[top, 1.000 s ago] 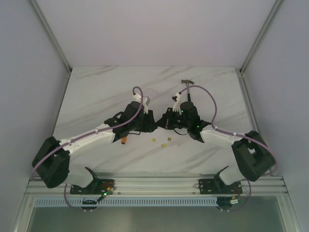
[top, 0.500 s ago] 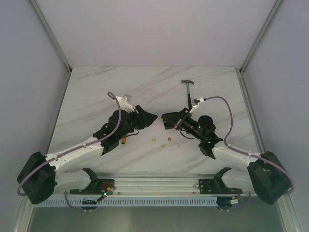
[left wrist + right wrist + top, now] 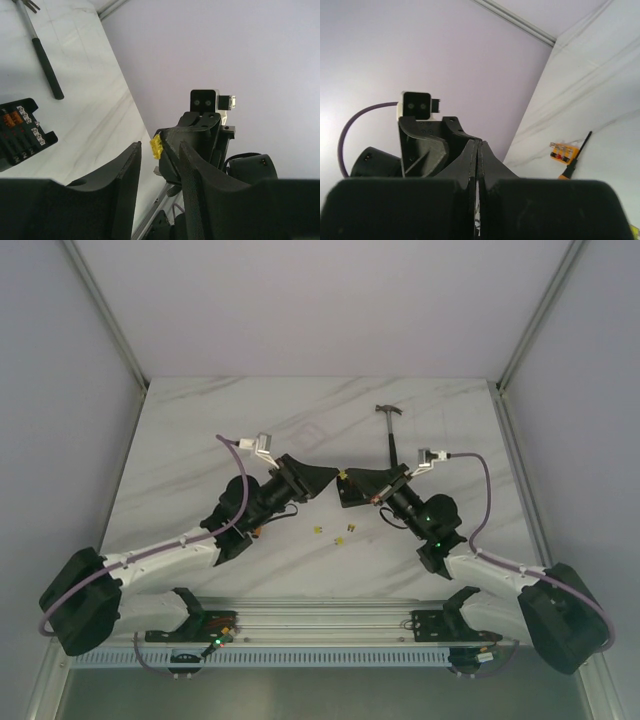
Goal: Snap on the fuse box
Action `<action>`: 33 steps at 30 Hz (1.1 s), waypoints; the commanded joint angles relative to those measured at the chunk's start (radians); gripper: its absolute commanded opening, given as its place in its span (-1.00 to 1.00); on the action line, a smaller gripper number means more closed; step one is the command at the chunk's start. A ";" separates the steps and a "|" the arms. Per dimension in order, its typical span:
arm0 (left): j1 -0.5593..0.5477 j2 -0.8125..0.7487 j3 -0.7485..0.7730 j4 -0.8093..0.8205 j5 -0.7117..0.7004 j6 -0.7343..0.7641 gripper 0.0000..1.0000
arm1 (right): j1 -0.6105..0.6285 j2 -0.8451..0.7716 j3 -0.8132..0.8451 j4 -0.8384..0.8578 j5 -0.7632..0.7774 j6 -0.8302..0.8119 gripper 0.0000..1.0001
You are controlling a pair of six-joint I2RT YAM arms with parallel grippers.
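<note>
From above, the left gripper [image 3: 326, 479] and the right gripper [image 3: 347, 481] meet tip to tip over the middle of the table [image 3: 200, 440]. A yellow fuse [image 3: 343, 474] sits at the right one's tip. The hammer [image 3: 390, 428] lies on the far side of them and loose fuses [image 3: 338, 540] on the near side.

In the left wrist view, that gripper's own jaws stand half apart and hold nothing. Beyond the gap, the right gripper pinches the fuse. The fuse box [image 3: 20, 132] sits on the table at the left, near the hammer's handle end, its fuse rows showing.

In the right wrist view the fingers [image 3: 470, 165] are pressed together and the fuse is hidden. An orange block [image 3: 562, 151] and a screwdriver [image 3: 576, 152] lie at the right.

This looks like a handover. The left jaws should close squarely on the fuse's free part before the right lets go. The fuse should then be pressed straight down over an empty slot.
</note>
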 commanded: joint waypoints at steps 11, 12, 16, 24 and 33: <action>-0.032 0.086 0.024 0.169 0.048 -0.039 -0.23 | 0.012 -0.029 -0.034 0.150 0.057 0.048 -1.00; -0.036 0.089 0.024 0.178 0.051 -0.037 -0.25 | 0.012 -0.028 -0.034 0.153 0.057 0.048 -1.00; -0.046 0.100 0.028 0.206 0.061 -0.034 -0.32 | 0.012 -0.027 -0.040 0.166 0.060 0.055 -1.00; -0.047 0.089 0.015 0.236 0.041 -0.032 -0.41 | 0.016 -0.022 -0.048 0.177 0.062 0.066 -1.00; -0.047 0.084 0.014 0.253 0.033 -0.037 -0.61 | 0.022 -0.014 -0.048 0.182 0.063 0.066 -1.00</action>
